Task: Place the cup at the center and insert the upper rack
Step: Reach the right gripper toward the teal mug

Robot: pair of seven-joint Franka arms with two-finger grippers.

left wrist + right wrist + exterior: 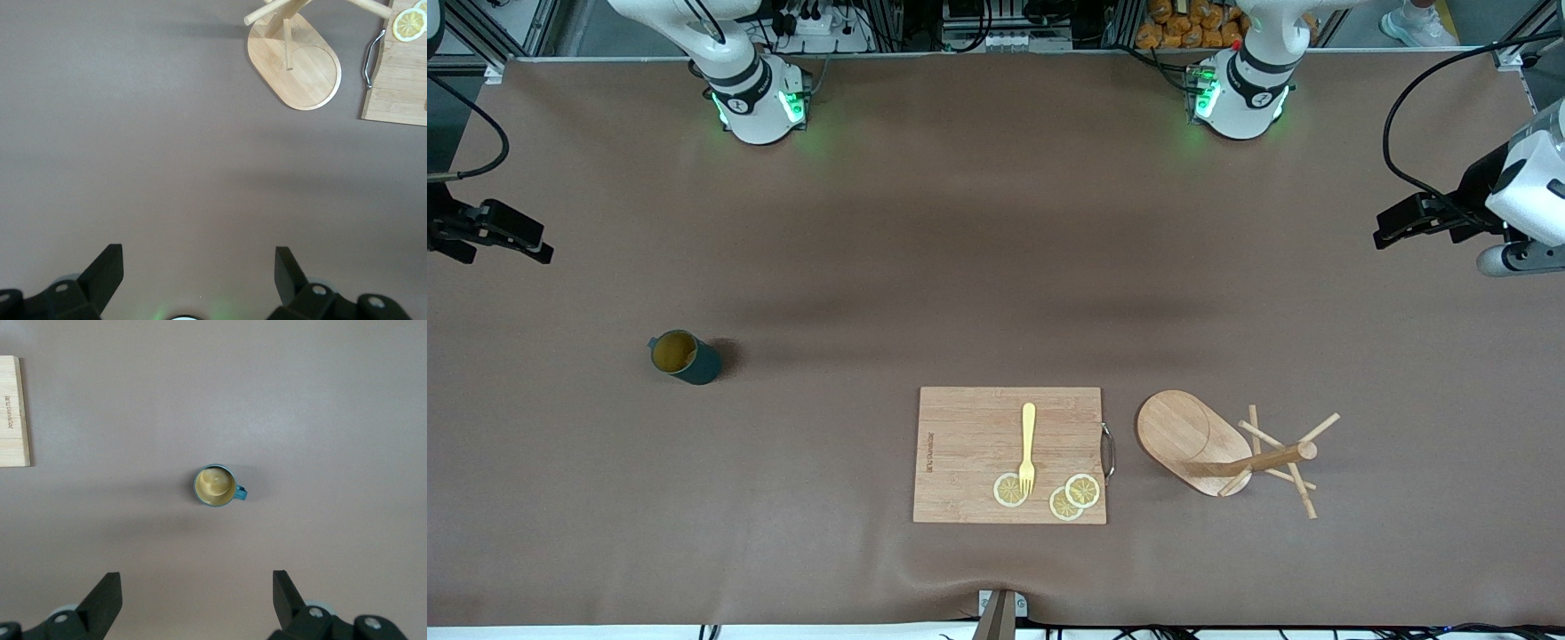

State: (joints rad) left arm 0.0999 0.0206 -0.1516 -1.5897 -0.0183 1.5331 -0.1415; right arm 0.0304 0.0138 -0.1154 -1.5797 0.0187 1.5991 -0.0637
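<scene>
The right gripper hung at the right arm's end of the table, up in the air over bare brown cloth, fingers spread wide with nothing between them. That arm waited. In the right wrist view the cup sat upright well clear of the fingers, mouth up, tan inside showing, handle out to one side.

Across the table, the cup stood alone on the cloth toward the right arm's end, farther from the front camera than the cutting board and well apart from it. The board lay flat near the middle, close to the front camera's edge, with a yellow fork on it and three lemon slices at the fork's tines; the fork seemed to overlap one slice, though that was hard to judge. A metal handle sat on the board's edge facing the upper rack.

The rack stood just beside the board, toward the left arm's end, oval base flat on the cloth, post and pegs fanning out.

The left gripper hovered over bare table at the left arm's end, fingers fully apart, holding nothing. In the left wrist view the rack lay well away from them.
</scene>
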